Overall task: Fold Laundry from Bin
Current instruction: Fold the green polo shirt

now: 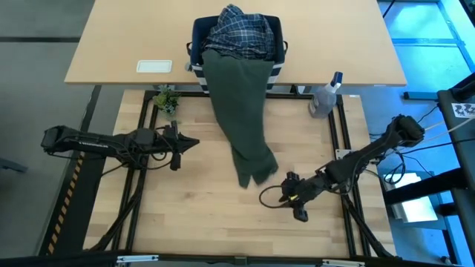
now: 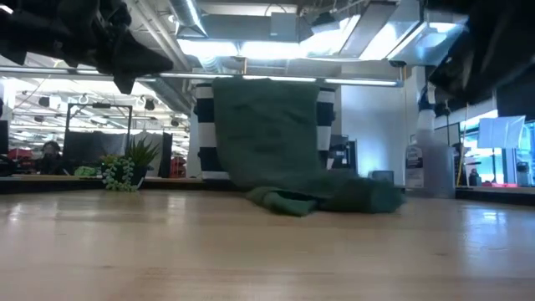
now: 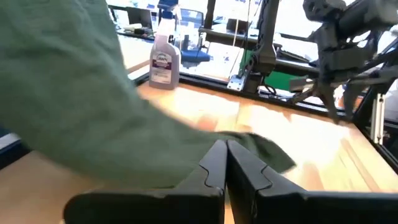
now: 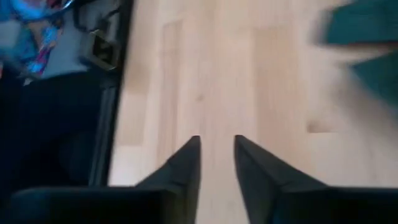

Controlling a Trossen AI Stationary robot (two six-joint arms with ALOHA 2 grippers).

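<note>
Olive-green garment (image 1: 241, 119): draped from striped navy bin (image 1: 276, 70) onto counter (image 1: 208, 208). Plaid shirt (image 1: 239, 33): heaped in bin. Left claw (image 1: 194, 143): closed, empty, beside garment. Right claw (image 4: 216, 149): slightly parted, empty, near garment's end.

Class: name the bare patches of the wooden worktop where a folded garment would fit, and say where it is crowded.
Bare wood lies between the left hand and the olive-green garment, and along the near edge. Crowded: around the bin, spray bottle, small plant and right hand.

A green garment (image 1: 239, 111) hangs from the bin (image 1: 199, 52) onto the desk (image 1: 193, 200), a plaid shirt (image 1: 239, 31) on top.
</note>
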